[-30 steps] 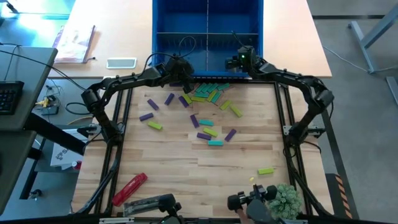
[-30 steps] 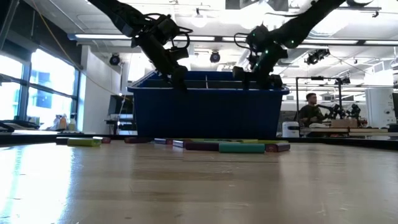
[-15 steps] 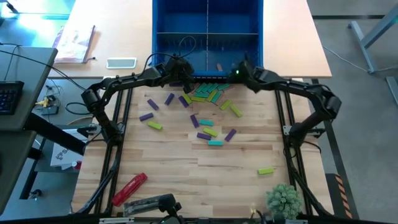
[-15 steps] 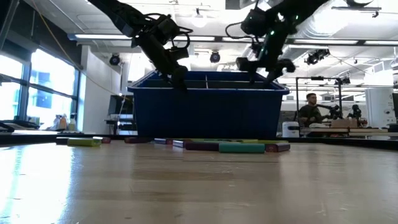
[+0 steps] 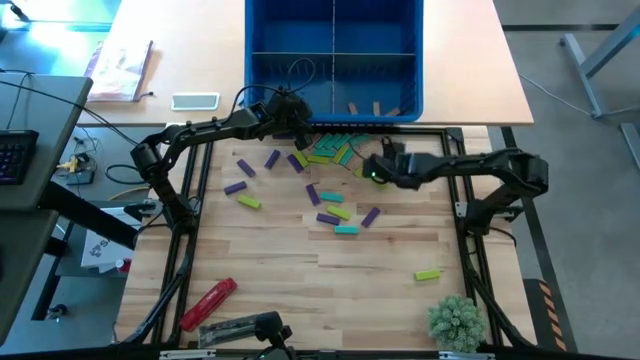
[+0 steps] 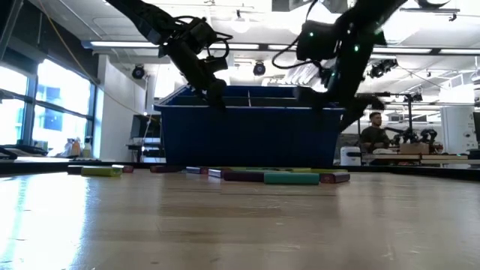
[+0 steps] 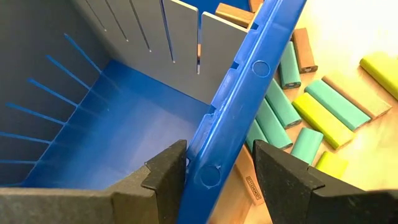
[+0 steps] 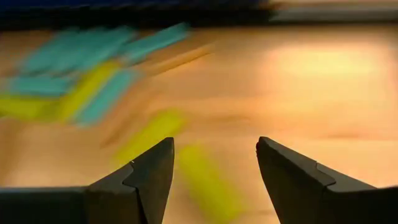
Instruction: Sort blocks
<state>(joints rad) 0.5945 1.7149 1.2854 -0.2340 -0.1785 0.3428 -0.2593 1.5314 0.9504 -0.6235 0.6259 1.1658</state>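
blocks: purple, lime, teal and tan blocks (image 5: 335, 150) mostly heaped on the bench (image 5: 300, 270) just in front of the bin, more strewn toward bench centre; one lime block (image 5: 427, 274) lies well apart on the right
sorted so far: three tan blocks (image 5: 375, 108) show in the bin's front right compartment; front left compartment looks bare in the left wrist view
bin: blue divided bin (image 5: 333, 60) at the far edge of the bench
left gripper: left gripper (image 7: 214, 171) straddles the bin's front wall (image 7: 249, 93), jaws apart, one finger inside, one outside; nothing between them but the wall; whether they clamp it, cannot tell
right gripper: right gripper (image 5: 372, 170) low over the right edge of the heap, jaws open and empty, lime blocks ahead in its wrist view
risk 1: crowded heap, jaws could catch two blocks or nudge neighbours and scatter the pile
risk 2: left jaws over the wall, a sideways move could drag or tip the bin
risk 3: arms near each other by the heap, could clash
other: red tool (image 5: 208, 302) and a green plant (image 5: 456, 320) near the front edge, clear of the work
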